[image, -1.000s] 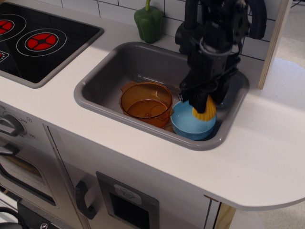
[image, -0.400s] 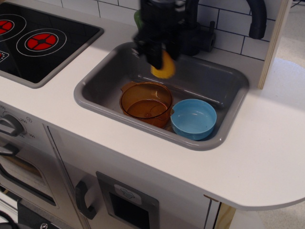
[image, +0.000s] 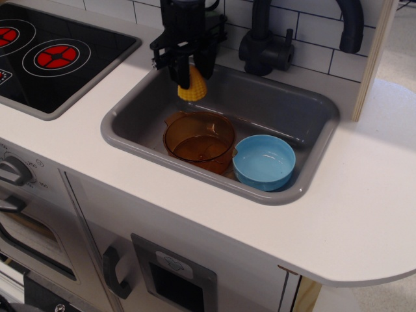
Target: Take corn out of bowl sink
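The tool (image: 188, 65) hangs over the back left part of the sink (image: 195, 170), its dark fingers clamped on the corn (image: 193, 87). The corn points up into the tool with its broad yellow end hanging down, clear of the sink floor and above the rear left corner of the basin. It is outside the bowl (image: 264, 162), which sits empty in the front right part of the sink, well apart from the corn.

Between the two, at the front middle of the basin, stands a transparent orange pot (image: 199, 139) with small handles. Its rim lies just below and in front of the hanging corn, and its right side sits right against the bowl; whether they touch cannot be told. The pot is empty too.

Behind the sink, a black faucet (image: 263, 45) rises from the white bench (image: 364, 214) against the tiled wall, just to the right of the tool. A dark curved pipe (image: 350, 26) shows at the upper right, beside a wooden panel edge (image: 374, 58). To the left of the sink, set into the bench, lies a black stove top (image: 52, 55) with red burner rings. Below the bench front there are a control knob (image: 13, 170) and a dark door handle (image: 116, 273).
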`<state>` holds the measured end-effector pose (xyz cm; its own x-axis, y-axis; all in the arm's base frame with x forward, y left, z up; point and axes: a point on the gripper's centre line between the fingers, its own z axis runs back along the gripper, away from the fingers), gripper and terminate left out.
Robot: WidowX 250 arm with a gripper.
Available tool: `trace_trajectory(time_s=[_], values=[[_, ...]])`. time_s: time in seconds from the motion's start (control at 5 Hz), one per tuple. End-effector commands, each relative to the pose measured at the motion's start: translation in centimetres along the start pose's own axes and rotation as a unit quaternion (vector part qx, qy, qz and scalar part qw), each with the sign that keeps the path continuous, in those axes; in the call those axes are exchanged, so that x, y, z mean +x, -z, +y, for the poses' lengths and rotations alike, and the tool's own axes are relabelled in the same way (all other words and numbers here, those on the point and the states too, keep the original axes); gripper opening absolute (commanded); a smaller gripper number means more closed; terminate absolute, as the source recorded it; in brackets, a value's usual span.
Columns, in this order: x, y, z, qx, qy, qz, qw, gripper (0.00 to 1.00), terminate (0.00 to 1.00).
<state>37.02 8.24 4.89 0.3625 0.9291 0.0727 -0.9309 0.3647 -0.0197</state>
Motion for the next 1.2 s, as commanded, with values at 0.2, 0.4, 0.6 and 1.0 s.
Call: trace_trajectory(time_s=[0.2,0.4,0.6,1.0], values=[[1.9,0.9,-1.0,-0.004,-0.003,-0.037,0.9993,0.0,0.0],[2.3,0.9,-0.8,0.005,-0.011,-0.038,0.9992,1.0,0.0],[2.7,0.8,-1.0,0.013,-0.015,-0.039,0.9991,1.0,0.0],[2.9,-1.1,-1.3,-0.002,-0.014,-0.063,0.9979,1.0,0.0]])
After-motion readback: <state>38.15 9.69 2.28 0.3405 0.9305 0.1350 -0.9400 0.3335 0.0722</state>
